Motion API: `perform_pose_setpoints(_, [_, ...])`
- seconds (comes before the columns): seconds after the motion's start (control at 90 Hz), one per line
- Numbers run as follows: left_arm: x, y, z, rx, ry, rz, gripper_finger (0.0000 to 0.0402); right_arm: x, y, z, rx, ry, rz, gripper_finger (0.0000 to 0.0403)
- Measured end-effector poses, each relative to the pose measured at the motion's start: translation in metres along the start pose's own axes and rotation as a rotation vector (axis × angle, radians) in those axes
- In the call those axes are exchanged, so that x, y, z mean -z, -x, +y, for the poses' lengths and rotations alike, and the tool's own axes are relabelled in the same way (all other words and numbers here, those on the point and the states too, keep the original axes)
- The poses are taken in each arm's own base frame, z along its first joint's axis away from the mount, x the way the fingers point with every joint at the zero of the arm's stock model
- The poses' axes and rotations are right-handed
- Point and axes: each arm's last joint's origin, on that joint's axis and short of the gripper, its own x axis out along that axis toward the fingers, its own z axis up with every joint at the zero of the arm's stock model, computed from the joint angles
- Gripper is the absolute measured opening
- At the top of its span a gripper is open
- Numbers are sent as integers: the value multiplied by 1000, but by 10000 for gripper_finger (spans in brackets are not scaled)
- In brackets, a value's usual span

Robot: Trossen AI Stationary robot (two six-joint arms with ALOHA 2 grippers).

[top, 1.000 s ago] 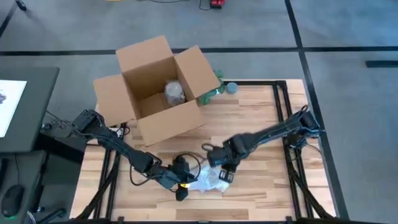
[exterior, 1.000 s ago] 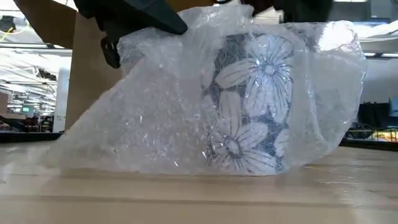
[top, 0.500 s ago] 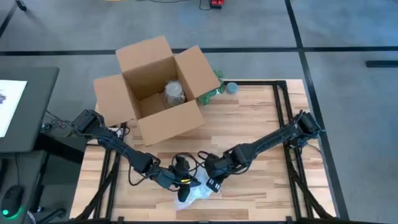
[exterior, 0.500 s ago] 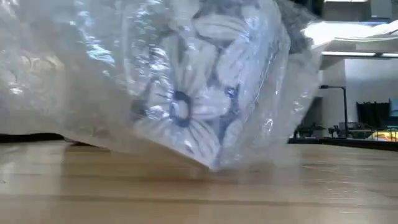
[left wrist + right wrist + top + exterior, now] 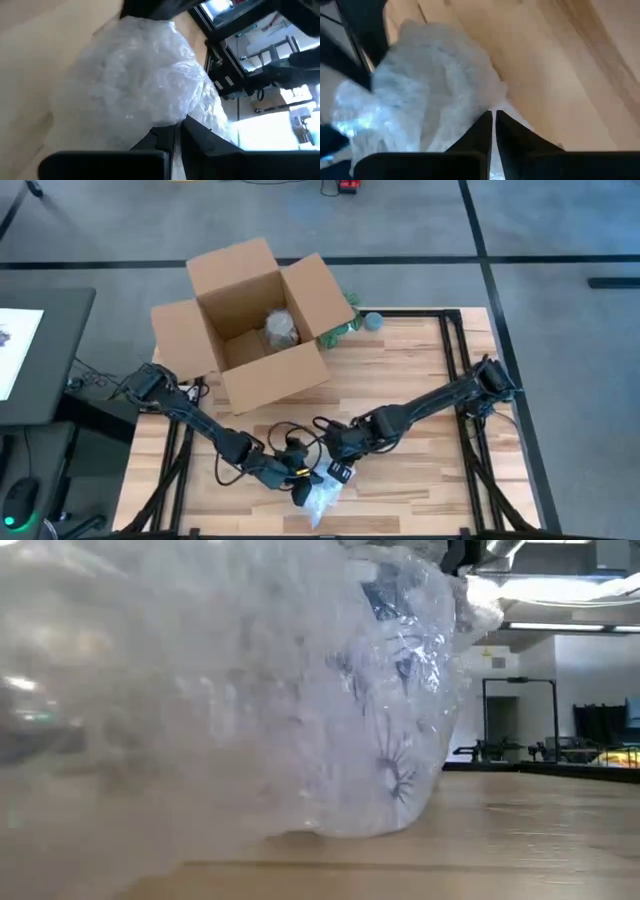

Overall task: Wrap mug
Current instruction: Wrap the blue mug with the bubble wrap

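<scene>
The flower-printed mug in clear bubble wrap (image 5: 322, 497) has been dragged toward the lower centre of the wooden surface (image 5: 420, 380). Its wrap is pinched by both the left end effector (image 5: 303, 487) and right end effector (image 5: 338, 471), so wrapping appears well advanced.

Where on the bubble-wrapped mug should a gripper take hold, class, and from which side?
Grip the loose bubble wrap at its edge, not the rounded mug beneath, which is bulky and slippery under film. Coming in low from the side seems best, since the bundle lies on the table. Both the left gripper and right gripper are pinched on thin folds this way.
</scene>
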Motion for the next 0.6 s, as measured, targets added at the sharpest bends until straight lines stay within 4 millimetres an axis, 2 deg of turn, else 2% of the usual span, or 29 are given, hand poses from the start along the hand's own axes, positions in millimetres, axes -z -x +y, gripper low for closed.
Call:
perform_pose_setpoints(0.233, [-1,0,1,-15,-8,-16,1,0,34,21,22,47,58,1])
perform_pose_setpoints(0.389, [-1,0,2,-18,-10,-17,1,-3,52,43,-84,106,-12,0])
perform_pose_setpoints(0.467, [-1,0,2,-19,-14,-17,1,-6,51,52,-150,159,-69,0])
perform_pose_setpoints(0.6, [-1,0,2,-17,-24,-18,1,-14,18,44,-97,151,-43,0])
